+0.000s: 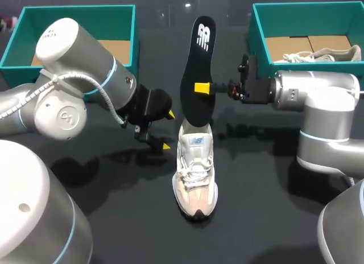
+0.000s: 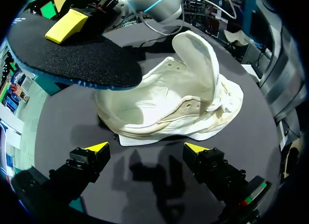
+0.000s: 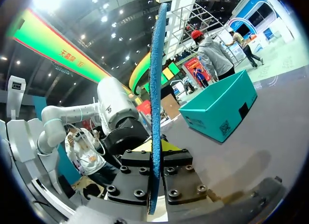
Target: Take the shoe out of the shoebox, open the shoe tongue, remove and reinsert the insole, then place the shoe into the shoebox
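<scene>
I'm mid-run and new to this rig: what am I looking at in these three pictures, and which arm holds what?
Two robot arms work at a black table, each ending in a two-fingered pincer with yellow tips. The wide picture looks down from above and behind; the two round ones come from wrist cameras. A pale shoe stands mid-table, its tongue lifted. The right pincer is shut on the black insole, held upright with its lower end at the shoe's opening. The left pincer is open and empty beside the shoe. At the far corners stand the left shoebox and the right shoebox, which holds a second shoe.
</scene>
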`<state>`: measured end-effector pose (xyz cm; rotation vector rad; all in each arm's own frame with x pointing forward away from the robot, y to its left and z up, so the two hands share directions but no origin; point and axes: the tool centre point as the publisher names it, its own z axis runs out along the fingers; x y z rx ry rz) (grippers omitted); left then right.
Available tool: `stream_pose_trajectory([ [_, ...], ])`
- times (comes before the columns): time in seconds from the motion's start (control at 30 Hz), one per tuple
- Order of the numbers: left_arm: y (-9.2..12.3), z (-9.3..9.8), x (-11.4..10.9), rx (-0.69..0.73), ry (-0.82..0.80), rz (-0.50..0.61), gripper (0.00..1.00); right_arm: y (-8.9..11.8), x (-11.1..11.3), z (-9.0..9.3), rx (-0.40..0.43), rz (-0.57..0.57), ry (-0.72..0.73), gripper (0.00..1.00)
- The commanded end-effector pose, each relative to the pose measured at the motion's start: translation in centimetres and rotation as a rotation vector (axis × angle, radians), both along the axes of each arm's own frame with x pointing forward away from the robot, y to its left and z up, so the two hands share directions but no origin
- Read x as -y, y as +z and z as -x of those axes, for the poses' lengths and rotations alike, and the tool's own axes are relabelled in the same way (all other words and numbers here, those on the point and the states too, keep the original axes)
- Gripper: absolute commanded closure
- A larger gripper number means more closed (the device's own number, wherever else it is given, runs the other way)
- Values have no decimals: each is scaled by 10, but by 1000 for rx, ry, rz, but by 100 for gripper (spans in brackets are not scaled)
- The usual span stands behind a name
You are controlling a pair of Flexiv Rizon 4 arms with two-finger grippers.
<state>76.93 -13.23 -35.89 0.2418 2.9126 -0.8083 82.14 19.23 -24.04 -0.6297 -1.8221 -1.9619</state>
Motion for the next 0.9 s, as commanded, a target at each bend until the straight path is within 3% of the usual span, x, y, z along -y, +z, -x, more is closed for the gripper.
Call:
stream_pose_trajectory([
  [0.03,-7,-2,4,-4,2,24,0,-4,-5,-3,8,-11,3,100],
  [0.9,-9,-8,16,-4,32,38,0,-12,-2,-4,60,-12,-8,100],
])
